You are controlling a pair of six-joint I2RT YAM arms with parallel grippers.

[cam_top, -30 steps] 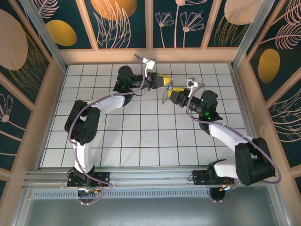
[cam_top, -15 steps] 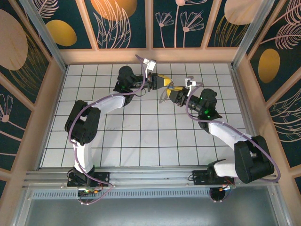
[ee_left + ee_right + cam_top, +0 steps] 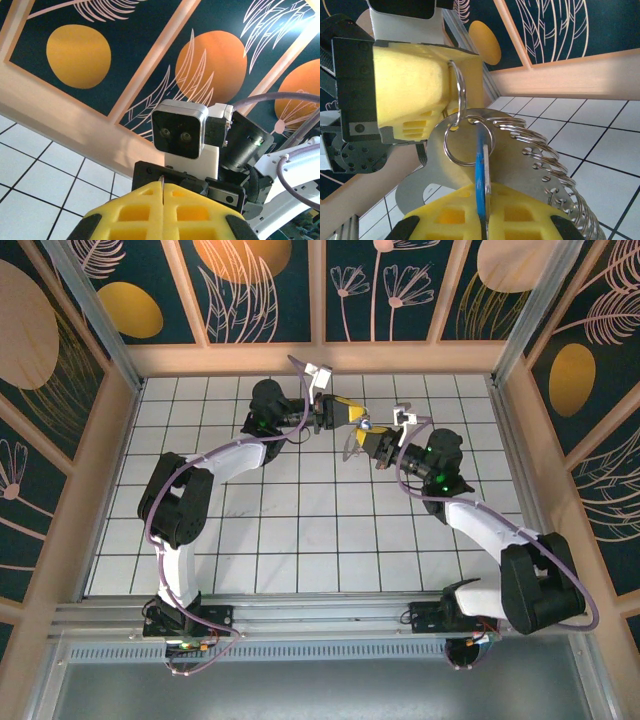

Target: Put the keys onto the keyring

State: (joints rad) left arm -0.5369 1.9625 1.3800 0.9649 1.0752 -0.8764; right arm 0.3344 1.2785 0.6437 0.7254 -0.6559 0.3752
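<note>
My right gripper [image 3: 484, 195] is shut on the key [image 3: 480, 160], which I see edge-on, its blue head pointing up out of the yellow fingers [image 3: 530, 212]. The head reaches into a small metal ring [image 3: 446, 145]. That ring links to the keyring's thin metal ring [image 3: 460, 85], which my left gripper's yellow fingers [image 3: 415, 85] pinch. In the left wrist view the left gripper [image 3: 163, 190] is shut on that ring's edge [image 3: 162, 181]. From above, the left gripper [image 3: 352, 413] and the right gripper [image 3: 372, 438] meet tip to tip above the far tiles, the key [image 3: 368, 425] between them.
A flat metal plate [image 3: 535, 170] with several wire rings [image 3: 555, 165] along its edge hangs behind the key from the same rings. The white tiled floor [image 3: 300, 530] lies below, with wooden walls [image 3: 320, 358] around it. The right wrist's camera housing [image 3: 180, 132] faces my left gripper closely.
The right gripper's jaws have closed onto the key and it has shifted slightly toward the left gripper. The left arm has held still.
</note>
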